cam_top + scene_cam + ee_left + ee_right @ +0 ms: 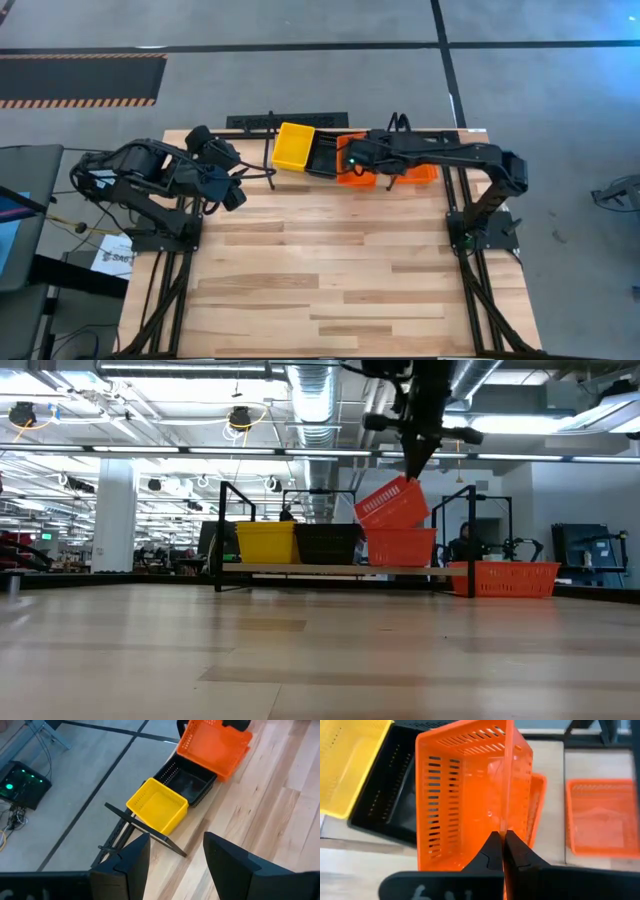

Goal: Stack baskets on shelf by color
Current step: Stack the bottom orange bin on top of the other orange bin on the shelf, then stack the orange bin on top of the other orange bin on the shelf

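Note:
Three baskets stand side by side on the shelf (300,569) at the table's far edge: a yellow basket (265,542), a black basket (328,543) and an orange basket (400,546). Above that orange one hangs a second, tilted orange basket (392,503), with my right gripper (504,837) shut on it. My left gripper (175,842) hovers open over the table's far left, short of the shelf's yellow end, and touches nothing. My right gripper pinches the rim of one side wall (508,822) of the tilted orange basket, one finger inside the basket and one outside. The fingers come slanting down from above. The basket hangs tilted below them, its low corner close over the orange basket on the shelf.
Another orange basket (515,578) lies on the table to the right of the shelf, also seen in the right wrist view (602,817). The shelf's black wire hoops (232,530) stand up at its ends. The near half of the wooden table (330,290) is bare board.

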Action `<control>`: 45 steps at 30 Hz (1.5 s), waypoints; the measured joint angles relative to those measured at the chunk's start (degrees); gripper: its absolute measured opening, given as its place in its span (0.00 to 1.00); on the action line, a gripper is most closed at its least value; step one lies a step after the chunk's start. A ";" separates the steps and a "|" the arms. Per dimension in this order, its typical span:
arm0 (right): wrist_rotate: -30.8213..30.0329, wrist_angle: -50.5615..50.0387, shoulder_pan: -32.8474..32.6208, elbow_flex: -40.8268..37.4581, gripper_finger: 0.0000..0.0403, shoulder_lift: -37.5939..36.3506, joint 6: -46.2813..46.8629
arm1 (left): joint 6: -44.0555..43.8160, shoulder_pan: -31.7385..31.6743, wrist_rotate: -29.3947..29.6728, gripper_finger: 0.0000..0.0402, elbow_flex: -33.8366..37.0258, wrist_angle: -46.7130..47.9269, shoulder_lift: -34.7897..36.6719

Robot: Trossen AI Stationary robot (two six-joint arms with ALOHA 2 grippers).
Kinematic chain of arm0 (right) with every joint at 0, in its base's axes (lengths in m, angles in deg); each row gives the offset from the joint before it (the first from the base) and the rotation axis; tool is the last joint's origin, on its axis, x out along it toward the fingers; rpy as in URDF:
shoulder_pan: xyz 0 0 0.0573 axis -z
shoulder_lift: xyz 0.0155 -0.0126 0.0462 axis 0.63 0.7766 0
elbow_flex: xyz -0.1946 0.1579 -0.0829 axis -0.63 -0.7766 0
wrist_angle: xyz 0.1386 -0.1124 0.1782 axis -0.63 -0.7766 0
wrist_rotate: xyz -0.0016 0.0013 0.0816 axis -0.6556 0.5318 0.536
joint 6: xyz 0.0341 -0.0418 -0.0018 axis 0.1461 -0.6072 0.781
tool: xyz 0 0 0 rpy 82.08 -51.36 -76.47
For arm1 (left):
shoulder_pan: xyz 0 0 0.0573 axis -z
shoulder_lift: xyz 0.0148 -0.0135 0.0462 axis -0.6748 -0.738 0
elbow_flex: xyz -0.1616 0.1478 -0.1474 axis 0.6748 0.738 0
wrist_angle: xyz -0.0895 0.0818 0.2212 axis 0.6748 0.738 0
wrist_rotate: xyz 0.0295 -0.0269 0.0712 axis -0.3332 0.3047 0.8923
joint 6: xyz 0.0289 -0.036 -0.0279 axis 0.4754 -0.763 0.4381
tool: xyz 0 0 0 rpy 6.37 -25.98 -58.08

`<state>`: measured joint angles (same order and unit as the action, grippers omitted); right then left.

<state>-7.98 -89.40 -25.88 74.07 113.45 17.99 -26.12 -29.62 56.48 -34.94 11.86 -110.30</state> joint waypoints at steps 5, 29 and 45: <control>0.73 0.31 1.34 -0.04 0.00 1.16 -1.97 | -0.29 0.00 -0.02 0.43 0.00 0.00 0.00; 2.09 -1.33 0.35 -0.04 0.18 1.25 -3.28 | -1.36 0.00 0.11 0.43 0.00 0.02 0.00; -1.35 -3.55 -0.02 -0.02 0.27 -5.98 -3.75 | -1.50 0.01 0.28 0.43 0.00 0.02 -0.13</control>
<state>-9.34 -92.95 -25.90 74.05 107.47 14.25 -27.62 -29.61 56.76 -34.94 11.88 -110.43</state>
